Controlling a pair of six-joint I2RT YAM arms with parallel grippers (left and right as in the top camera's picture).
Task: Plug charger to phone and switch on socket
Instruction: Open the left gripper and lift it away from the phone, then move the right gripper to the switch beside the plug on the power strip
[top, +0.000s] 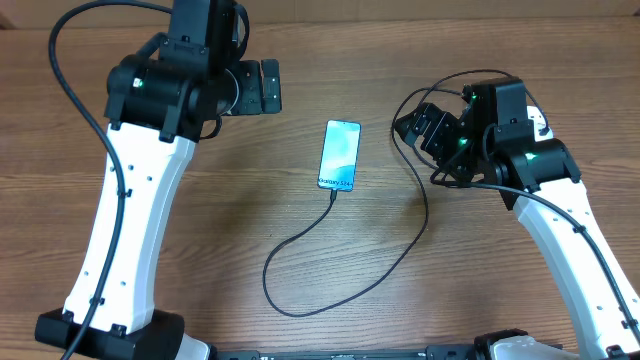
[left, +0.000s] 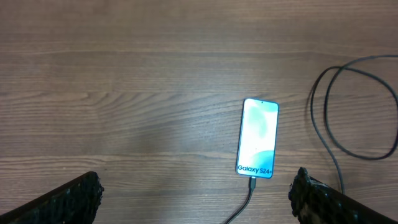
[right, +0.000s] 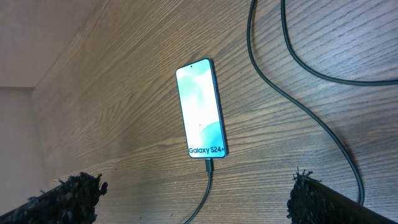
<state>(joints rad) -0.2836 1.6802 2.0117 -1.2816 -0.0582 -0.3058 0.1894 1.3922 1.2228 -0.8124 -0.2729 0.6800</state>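
The phone (top: 340, 155) lies flat in the middle of the table, its screen lit light blue. The charger cable (top: 268, 278) has its tip in the phone's near end, loops toward the front, then runs back up under my right arm. Its plug end is out of view; the white socket strip shows partly behind my right gripper. My left gripper (top: 258, 88) is open and empty, above the table to the far left of the phone. My right gripper (top: 425, 128) is open and empty, to the right of the phone. The left wrist view shows the phone (left: 257, 138), the cable tip (left: 252, 185) and the open jaws (left: 196, 199). The right wrist view shows the phone (right: 201, 111), the cable (right: 209, 168) and the open jaws (right: 193, 199).
The wooden table (top: 220, 200) carries only the phone, the cable and the white socket strip. More loops of black cable lie at the right (left: 317, 118), near my right arm (right: 323, 124). The table's far left edge shows in the right wrist view (right: 37, 81).
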